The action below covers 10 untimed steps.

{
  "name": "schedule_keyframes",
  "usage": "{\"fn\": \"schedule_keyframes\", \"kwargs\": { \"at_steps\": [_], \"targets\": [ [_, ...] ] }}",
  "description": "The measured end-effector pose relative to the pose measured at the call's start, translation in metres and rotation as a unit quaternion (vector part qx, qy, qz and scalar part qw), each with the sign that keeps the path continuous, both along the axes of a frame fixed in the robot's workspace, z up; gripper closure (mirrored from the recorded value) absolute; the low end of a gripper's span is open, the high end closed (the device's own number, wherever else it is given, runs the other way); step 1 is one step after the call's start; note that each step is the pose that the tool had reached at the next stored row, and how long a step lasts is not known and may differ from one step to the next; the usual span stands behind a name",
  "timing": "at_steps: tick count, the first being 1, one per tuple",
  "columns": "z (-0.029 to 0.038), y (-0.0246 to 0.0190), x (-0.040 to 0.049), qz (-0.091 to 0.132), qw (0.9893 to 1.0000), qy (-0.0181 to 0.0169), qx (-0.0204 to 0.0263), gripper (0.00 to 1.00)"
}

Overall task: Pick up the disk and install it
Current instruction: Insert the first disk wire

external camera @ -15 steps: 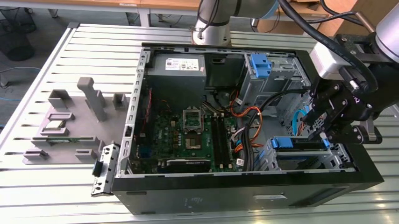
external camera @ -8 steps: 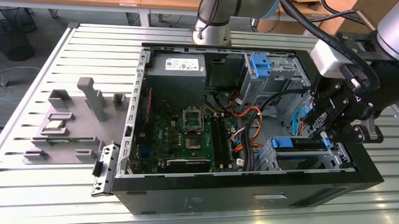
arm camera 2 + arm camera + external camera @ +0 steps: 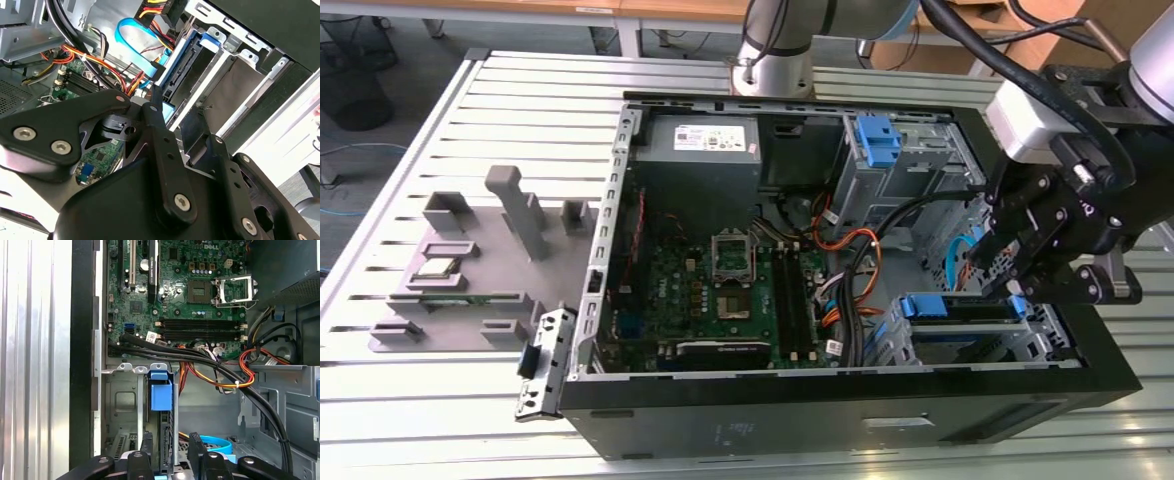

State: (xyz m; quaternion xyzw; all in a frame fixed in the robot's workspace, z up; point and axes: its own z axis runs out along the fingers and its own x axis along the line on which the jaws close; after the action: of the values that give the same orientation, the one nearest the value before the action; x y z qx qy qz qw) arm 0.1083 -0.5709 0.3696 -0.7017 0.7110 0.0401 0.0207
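Disk [image 3: 161, 395] stands on edge in drive bay of computer case [image 3: 854, 410], toward bench [image 3: 520, 90] edge on exterior view's right. Gripper [image 3: 170, 455] sits right at disk; clamped or free, cannot tell. Judgement: push straight along bay rails, disk square, clear of black cables [image 3: 175, 351].

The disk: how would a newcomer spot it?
The open black computer case has a metal drive cage at the exterior view's right, nearest the camera. The disk sits in it, blue-framed, beside the gripper; the other blue bracket sits farther back.
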Motion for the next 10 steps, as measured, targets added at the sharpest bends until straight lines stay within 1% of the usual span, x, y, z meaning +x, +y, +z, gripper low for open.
{"fn": "schedule_keyframes", "kwargs": {
  "at_steps": [3, 10],
  "targets": [
    [-0.0003, 0.0011, 0.0000, 0.000, 1.0000, 0.0000, 0.0003, 0.58],
    [-0.0004, 0.0020, 0.0001, 0.000, 1.0000, 0.0000, 0.0002, 0.58]
  ]
}}
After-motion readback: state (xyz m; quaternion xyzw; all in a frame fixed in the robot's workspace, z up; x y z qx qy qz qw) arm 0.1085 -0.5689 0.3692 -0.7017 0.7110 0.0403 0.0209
